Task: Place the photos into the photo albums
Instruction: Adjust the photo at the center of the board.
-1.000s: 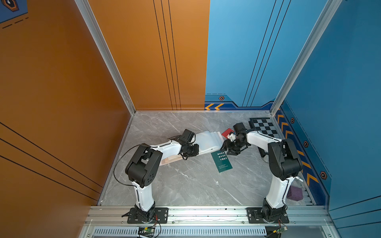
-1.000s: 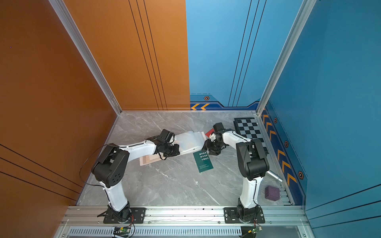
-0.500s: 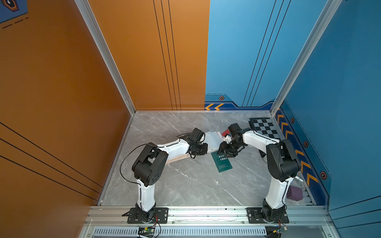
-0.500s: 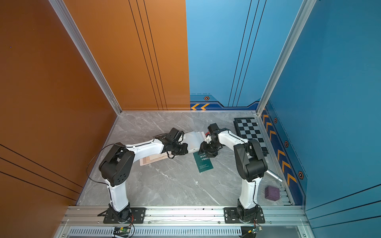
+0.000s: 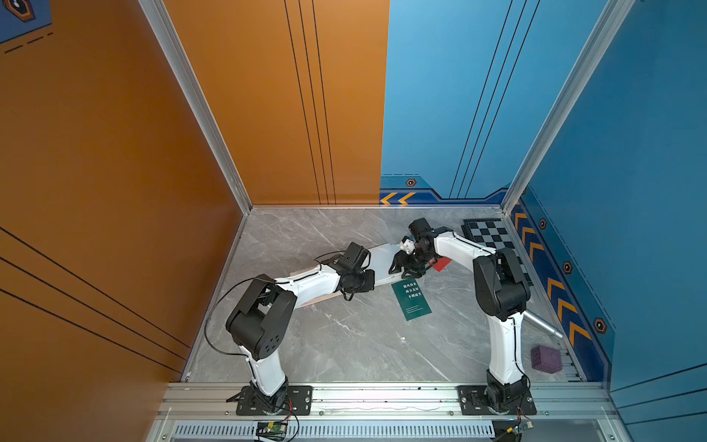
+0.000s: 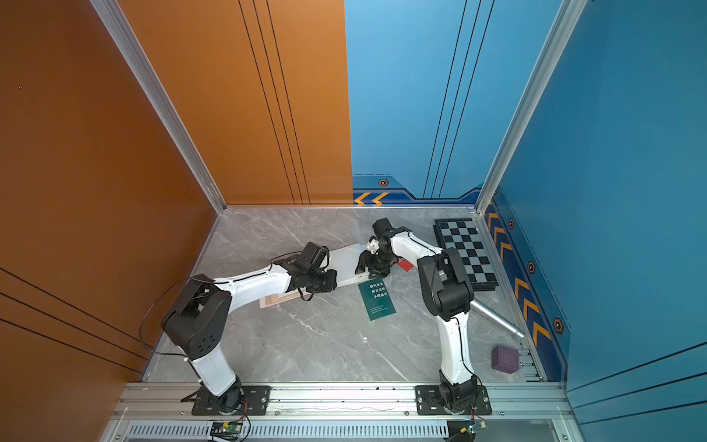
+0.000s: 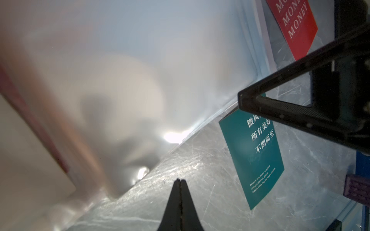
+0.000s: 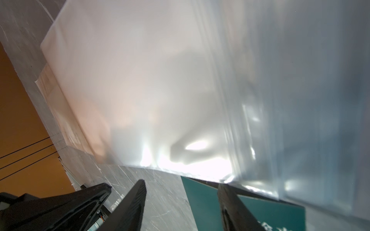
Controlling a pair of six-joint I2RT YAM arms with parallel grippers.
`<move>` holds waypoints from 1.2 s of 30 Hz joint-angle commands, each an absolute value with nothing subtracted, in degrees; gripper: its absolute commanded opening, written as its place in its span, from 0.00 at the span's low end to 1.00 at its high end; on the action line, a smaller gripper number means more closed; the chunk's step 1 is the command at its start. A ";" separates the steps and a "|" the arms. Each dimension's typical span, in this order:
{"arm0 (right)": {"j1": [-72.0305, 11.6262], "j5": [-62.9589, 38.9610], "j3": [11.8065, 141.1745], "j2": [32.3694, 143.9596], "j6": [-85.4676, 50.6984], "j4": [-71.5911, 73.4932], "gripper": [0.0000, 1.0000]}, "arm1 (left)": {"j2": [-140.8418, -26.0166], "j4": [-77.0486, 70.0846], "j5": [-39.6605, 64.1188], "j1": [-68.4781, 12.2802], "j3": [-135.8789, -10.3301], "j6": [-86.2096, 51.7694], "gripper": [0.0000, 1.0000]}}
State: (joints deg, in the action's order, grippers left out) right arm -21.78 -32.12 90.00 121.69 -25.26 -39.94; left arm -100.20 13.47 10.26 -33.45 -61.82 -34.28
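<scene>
You have the left gripper (image 7: 180,181) clenched on nothing and the right gripper (image 8: 180,185) released. Both sit by the photo album (image 5: 382,259), which lies mid-frame in both top views. A dark green photo (image 5: 411,300) lies just below-right of it.

Grey marble tabletop (image 5: 344,336) with album (image 5: 382,264), green card (image 5: 411,300), red card (image 5: 442,264), checkerboard (image 5: 493,237).

red card (image 7: 294,30) "MONEY", green card (image 7: 258,160) "不期而至"
</scene>
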 commanded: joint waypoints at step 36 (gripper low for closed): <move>-22.60 -32.55 48.98 89.73 -38.32 -33.51 0.60 | -121.42 13.56 21.32 -39.68 -85.97 -27.70 0.07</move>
